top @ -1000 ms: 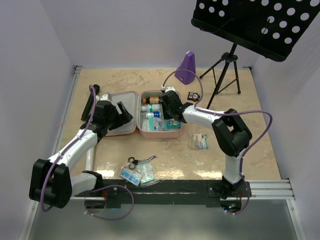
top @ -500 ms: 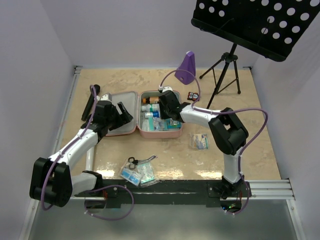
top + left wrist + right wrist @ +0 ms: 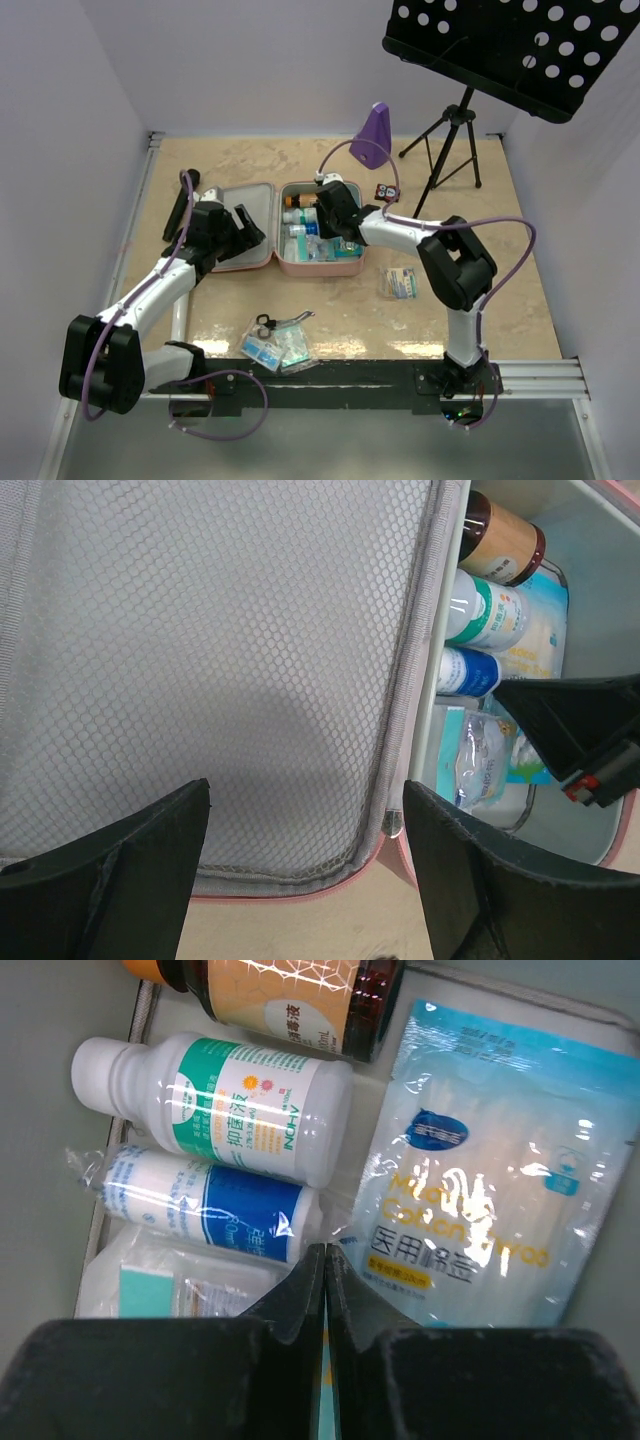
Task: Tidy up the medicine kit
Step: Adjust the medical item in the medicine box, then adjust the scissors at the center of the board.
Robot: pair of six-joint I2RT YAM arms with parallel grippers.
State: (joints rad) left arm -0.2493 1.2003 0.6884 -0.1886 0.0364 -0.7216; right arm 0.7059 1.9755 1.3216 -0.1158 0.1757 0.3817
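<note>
The pink medicine kit (image 3: 320,268) lies open mid-table, its mesh-lined lid (image 3: 200,650) flat to the left of the tray. My left gripper (image 3: 305,800) hovers open over the lid's near corner, nothing between its fingers. My right gripper (image 3: 325,1250) is shut inside the tray, its tips touching between a blue-labelled wrapped roll (image 3: 200,1205) and a cotton-swab packet (image 3: 490,1200). A white bottle with a green label (image 3: 230,1105) and a brown bottle (image 3: 290,995) lie beyond them. A flat packet (image 3: 150,1285) sits left of the fingers.
A purple metronome-shaped object (image 3: 376,135) stands behind the kit, with a small red-and-black item (image 3: 386,191) beside it. A music stand (image 3: 455,120) rises at the back right. A loose packet (image 3: 402,283) lies right of the kit and more packets (image 3: 275,345) near the front edge.
My right gripper has shifted slightly left and deeper into the tray. The left arm has not moved.
</note>
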